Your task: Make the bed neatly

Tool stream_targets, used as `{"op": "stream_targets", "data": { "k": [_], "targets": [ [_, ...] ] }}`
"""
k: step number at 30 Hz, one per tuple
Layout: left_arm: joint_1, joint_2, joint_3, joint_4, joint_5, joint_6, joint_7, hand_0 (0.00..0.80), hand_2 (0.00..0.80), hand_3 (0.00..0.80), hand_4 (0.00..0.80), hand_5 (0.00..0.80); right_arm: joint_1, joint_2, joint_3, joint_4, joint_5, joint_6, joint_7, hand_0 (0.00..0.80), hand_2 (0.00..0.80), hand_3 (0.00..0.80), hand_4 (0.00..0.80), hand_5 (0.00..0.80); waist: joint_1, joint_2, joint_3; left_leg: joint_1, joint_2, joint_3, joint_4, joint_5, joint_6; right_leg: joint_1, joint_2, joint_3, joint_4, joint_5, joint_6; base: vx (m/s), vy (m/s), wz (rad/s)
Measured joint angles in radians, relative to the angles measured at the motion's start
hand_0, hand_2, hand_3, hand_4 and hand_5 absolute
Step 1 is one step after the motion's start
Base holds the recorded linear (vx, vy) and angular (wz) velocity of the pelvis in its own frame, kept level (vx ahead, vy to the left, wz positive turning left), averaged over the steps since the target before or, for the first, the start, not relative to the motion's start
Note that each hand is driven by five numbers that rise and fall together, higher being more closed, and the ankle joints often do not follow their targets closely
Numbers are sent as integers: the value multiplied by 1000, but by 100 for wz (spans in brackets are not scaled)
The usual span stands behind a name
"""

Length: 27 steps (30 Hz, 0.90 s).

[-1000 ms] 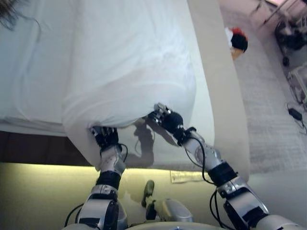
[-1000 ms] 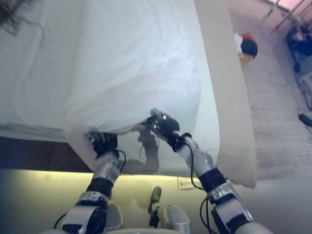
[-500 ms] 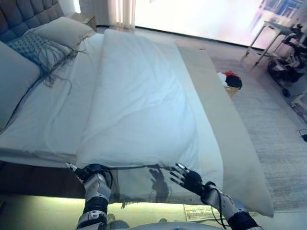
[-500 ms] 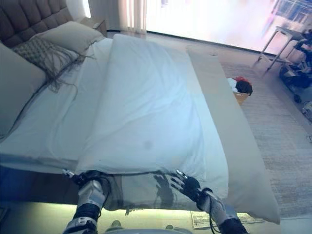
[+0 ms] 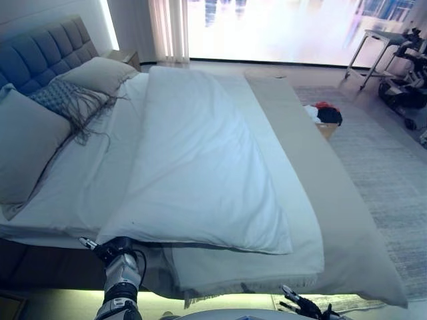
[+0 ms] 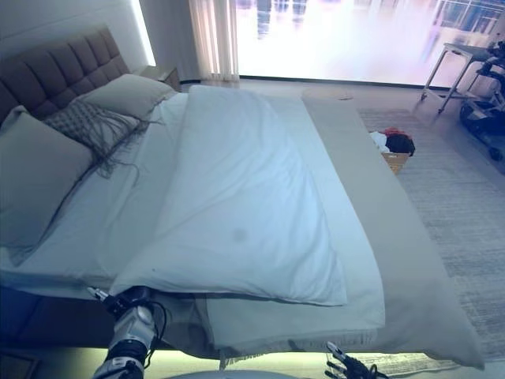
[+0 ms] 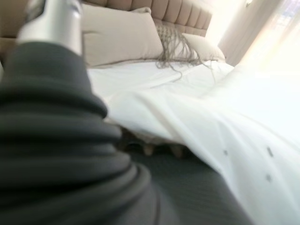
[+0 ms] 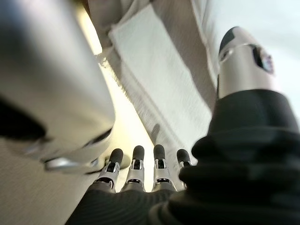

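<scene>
A white duvet (image 5: 200,167) lies in a long folded strip along the middle of the bed, its near edge flat on the mattress. A beige cover (image 5: 347,220) lies under it and hangs over the bed's right side. The white sheet (image 5: 87,180) shows on the left. My left hand (image 5: 110,252) is at the duvet's near left corner, partly under its edge. My right hand (image 5: 300,310) is open and empty, low below the bed's near edge; its straight fingers (image 8: 136,164) show in the right wrist view.
Two beige pillows (image 5: 27,147) (image 5: 100,70) and a grey fringed throw (image 5: 63,100) lie by the padded headboard (image 5: 40,53). A basket of clothes (image 5: 325,117) stands on the rug (image 5: 393,173) to the right of the bed. A small table (image 5: 383,47) stands at the far right.
The camera has tipped up and shows the whole bed. My right hand has let go of the duvet's near edge and dropped low. The duvet edge has settled on the bed.
</scene>
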State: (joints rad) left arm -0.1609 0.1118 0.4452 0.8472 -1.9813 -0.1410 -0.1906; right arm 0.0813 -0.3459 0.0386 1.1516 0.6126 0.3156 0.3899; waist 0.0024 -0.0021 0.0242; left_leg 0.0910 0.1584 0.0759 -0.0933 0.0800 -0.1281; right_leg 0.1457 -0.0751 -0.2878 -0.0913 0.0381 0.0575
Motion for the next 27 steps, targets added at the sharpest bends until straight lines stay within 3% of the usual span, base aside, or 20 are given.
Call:
{"op": "stream_targets", "data": {
  "k": [4,7,11,17,21,27],
  "targets": [
    [7,30,0,0,3,31,2,0,0,0,0,0,-5,0,-27,4,-13,-34,-10,0,0,0,0,0,17,3,-8,-2,0,-20,0,3,-6,0,-1,-25,0,1,-3,-34,39,8],
    [9,79,1,-1,4,55,23,0,0,0,0,0,-26,-1,-27,8,-34,-59,-24,0,0,0,0,0,45,2,-8,-3,0,-28,1,3,-6,0,-2,-36,-1,1,-3,-9,47,2],
    [9,158,21,-4,4,58,62,0,0,0,0,0,-64,-2,-27,12,-39,-73,-29,0,0,0,0,0,49,1,-9,-14,-1,-51,1,-2,-3,-1,-3,-61,-1,-2,-2,11,48,9],
    [6,312,51,3,2,66,217,0,0,0,0,0,-91,-4,-25,61,-52,-86,-27,0,0,0,0,0,93,-9,-13,-13,0,-92,0,-10,-20,-1,-5,-90,-2,-3,0,23,63,-7],
    [7,423,116,39,0,129,307,0,0,0,0,0,-98,-8,-23,75,-55,-94,-26,0,0,0,0,0,96,-20,-11,-13,3,-115,0,-24,-27,-9,-9,-122,-2,0,4,-17,82,-20],
    [4,485,160,113,0,184,349,0,0,0,0,0,-108,-10,-18,76,-53,-94,-22,0,0,0,0,0,96,-33,-11,-13,4,-136,2,-33,-31,-14,-12,-138,-2,0,6,-31,61,-6]
  ]
}}
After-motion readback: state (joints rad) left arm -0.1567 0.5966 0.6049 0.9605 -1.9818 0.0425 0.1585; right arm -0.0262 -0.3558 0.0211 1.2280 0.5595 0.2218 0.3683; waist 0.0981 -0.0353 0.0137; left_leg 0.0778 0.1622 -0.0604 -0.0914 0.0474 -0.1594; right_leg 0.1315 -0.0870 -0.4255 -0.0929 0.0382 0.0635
